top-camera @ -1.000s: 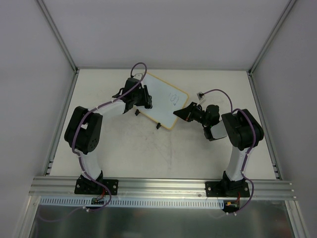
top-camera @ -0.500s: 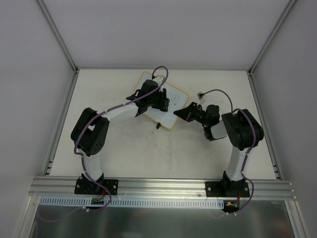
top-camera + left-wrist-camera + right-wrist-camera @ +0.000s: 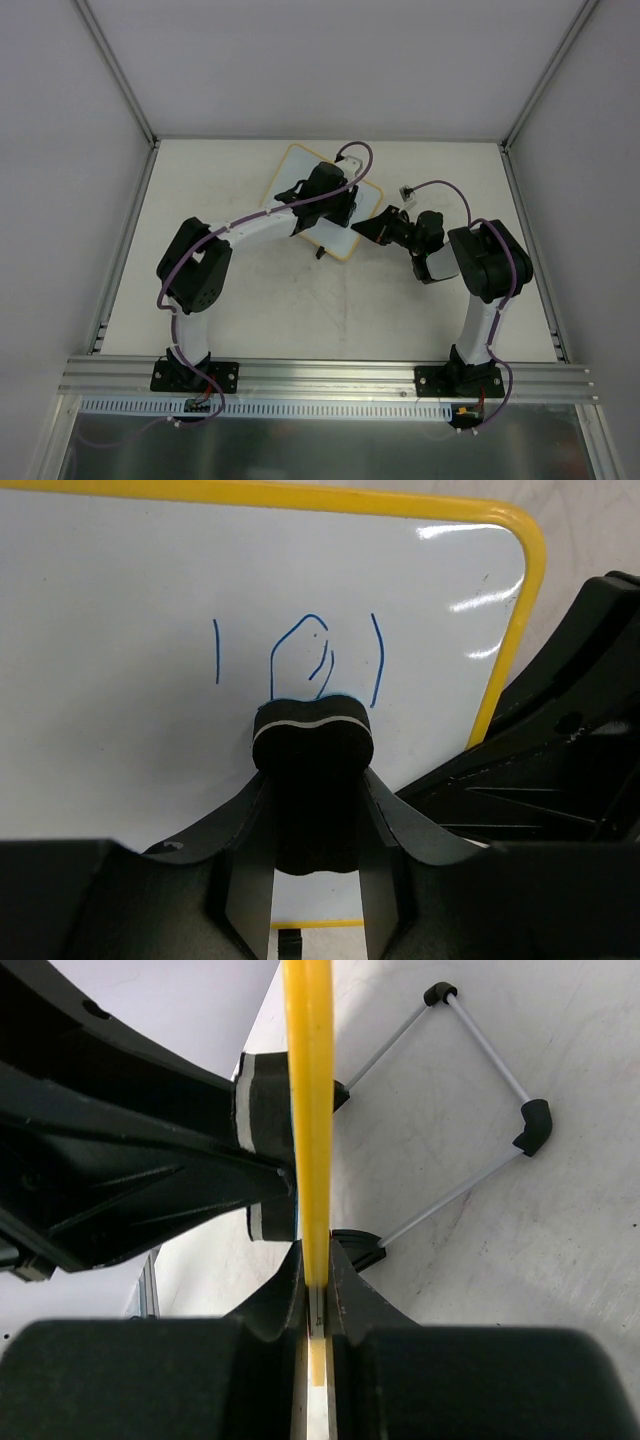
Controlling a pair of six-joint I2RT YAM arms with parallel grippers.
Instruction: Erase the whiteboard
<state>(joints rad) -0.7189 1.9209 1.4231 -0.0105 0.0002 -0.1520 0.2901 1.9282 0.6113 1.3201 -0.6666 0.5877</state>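
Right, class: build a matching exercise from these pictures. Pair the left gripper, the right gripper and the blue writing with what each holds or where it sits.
Column one:
1. left gripper
2. right gripper
3. blue writing

Column two:
A. on the whiteboard, just beyond the eraser's tip
B. shut on the black eraser
C. shut on the whiteboard's yellow rim

Pairs: 1-B, 2-C, 3-A.

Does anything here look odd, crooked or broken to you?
Nothing looks broken or spilled. The whiteboard sits skewed on the table, its yellow rim pinched by the right gripper, while the left gripper holds a black eraser just below blue scribbles.
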